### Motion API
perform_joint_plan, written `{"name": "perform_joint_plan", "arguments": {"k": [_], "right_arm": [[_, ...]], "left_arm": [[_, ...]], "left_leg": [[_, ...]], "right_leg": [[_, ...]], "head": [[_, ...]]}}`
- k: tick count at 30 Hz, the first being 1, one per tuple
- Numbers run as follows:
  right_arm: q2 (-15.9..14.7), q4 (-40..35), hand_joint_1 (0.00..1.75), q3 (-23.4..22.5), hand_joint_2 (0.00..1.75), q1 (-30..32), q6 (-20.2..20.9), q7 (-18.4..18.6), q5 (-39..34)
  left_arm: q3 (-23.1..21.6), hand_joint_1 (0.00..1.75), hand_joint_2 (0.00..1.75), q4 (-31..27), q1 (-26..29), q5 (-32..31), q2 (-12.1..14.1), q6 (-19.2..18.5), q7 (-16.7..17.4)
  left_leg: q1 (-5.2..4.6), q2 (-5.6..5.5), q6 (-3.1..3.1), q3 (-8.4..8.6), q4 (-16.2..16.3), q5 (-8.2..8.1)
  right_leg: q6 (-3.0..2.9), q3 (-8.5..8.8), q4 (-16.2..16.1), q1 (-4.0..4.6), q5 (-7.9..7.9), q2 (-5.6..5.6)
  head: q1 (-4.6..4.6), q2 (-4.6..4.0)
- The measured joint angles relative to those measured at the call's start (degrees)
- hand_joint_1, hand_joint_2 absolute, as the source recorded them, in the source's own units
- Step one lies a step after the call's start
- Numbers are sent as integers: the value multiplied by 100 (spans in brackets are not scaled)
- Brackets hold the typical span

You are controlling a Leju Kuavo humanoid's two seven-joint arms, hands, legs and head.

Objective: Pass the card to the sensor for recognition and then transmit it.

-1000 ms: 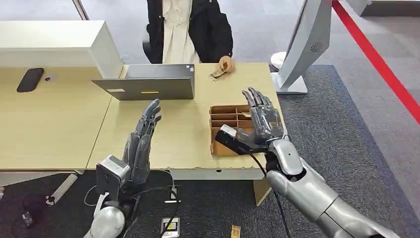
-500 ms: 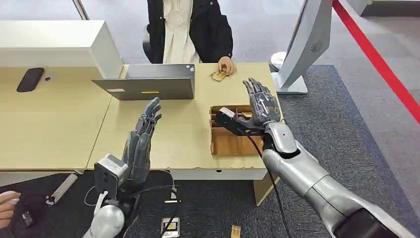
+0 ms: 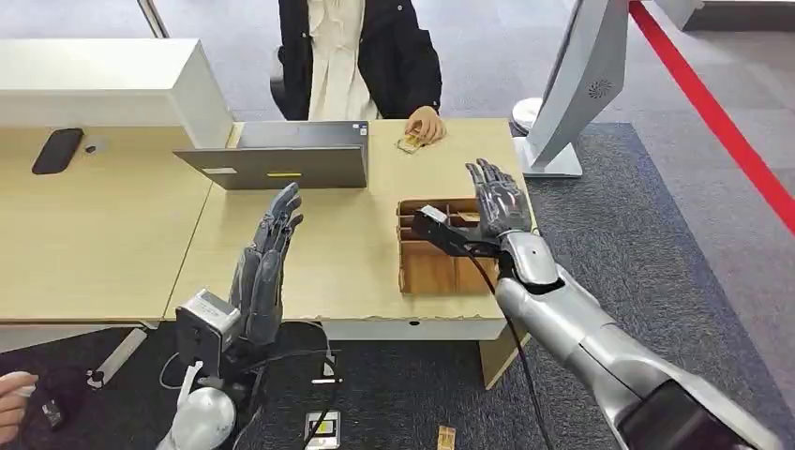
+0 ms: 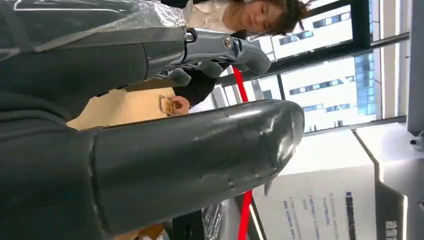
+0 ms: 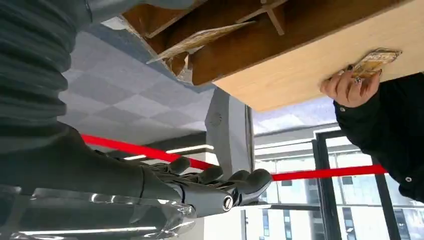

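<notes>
A small yellowish card lies on the far side of the wooden table, under the fingers of a seated person's hand. My right hand hovers open above the far end of a brown cardboard divider tray, a short way from the card, holding nothing. My left hand is raised open over the table's near edge, fingers straight. The right wrist view shows the card pinched by the person's hand; the left wrist view shows the card far off past my thumb.
A grey laptop stands at the table's middle back. A tall grey-white kiosk stand rises off the table's right end. A black phone lies far left. Another person's hand is at the lower left, near the floor.
My right hand has moved forward over the tray, nearer the card. The person's hand has shifted slightly on the card. My left hand has barely moved.
</notes>
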Motion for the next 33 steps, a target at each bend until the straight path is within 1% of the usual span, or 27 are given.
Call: {"name": "perform_joint_plan", "arguments": {"k": [9, 20, 33], "right_arm": [[33, 208, 0, 101, 175, -17, -9, -33, -48], [-4, 306, 0, 153, 175, -13, -83, 146, -87], [0, 396, 0, 230, 175, -13, -114, 144, -87]], "left_arm": [[0, 0, 0, -13, 0, 0, 2, -17, 2], [0, 0, 0, -37, -13, 2, 26, 0, 37], [0, 0, 0, -42, -12, -42, 46, 44, 37]], "left_leg": [[0, 1, 0, 0, 0, 0], [0, 1, 0, 1, 0, 0], [0, 1, 0, 0, 0, 0]], "right_leg": [[0, -1, 0, 0, 0, 0], [0, -2, 0, 0, 0, 0], [0, -1, 0, 0, 0, 0]], "head": [[2, 0], [2, 0], [2, 0]]}}
